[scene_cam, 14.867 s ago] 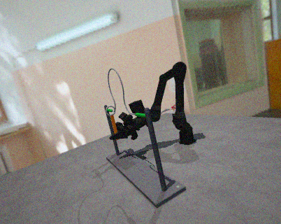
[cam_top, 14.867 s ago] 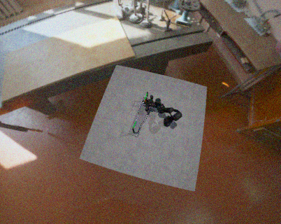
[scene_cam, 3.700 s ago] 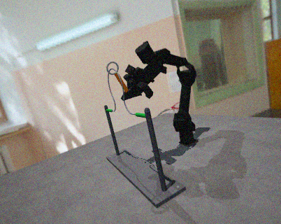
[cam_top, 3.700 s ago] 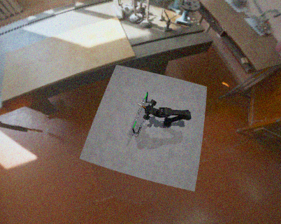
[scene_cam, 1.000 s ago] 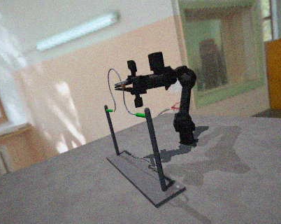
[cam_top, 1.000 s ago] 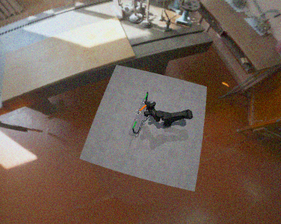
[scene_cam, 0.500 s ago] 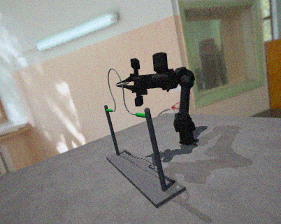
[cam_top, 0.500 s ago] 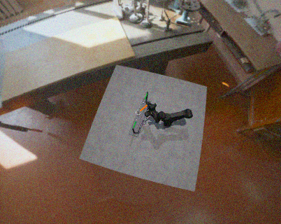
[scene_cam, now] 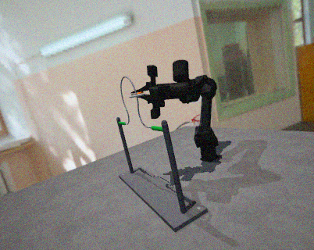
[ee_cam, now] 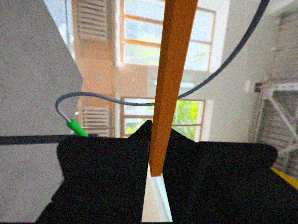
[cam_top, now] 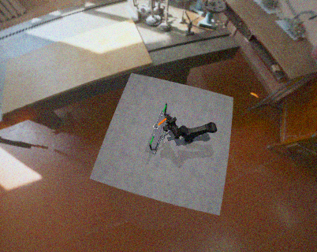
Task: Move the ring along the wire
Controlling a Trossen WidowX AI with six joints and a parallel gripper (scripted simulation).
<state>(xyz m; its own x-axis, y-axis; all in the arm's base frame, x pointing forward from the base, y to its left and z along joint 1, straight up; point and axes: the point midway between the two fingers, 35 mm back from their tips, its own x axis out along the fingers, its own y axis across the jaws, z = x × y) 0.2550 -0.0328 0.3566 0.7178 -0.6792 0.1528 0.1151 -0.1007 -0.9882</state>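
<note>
Wrist view: fingers clamped on orange handle [ee_cam: 167, 85], above the green wire sleeve [ee_cam: 78, 128].

From my wrist view the orange handle [ee_cam: 170, 75] runs off the top edge, so the ring is cut off there. My fingers are dark masses cut by the bottom edge, hiding where the post stands. From the top view the ring [cam_top: 155, 126] and grey wire [cam_top: 161, 135] are too small to tell whether they touch.
</note>
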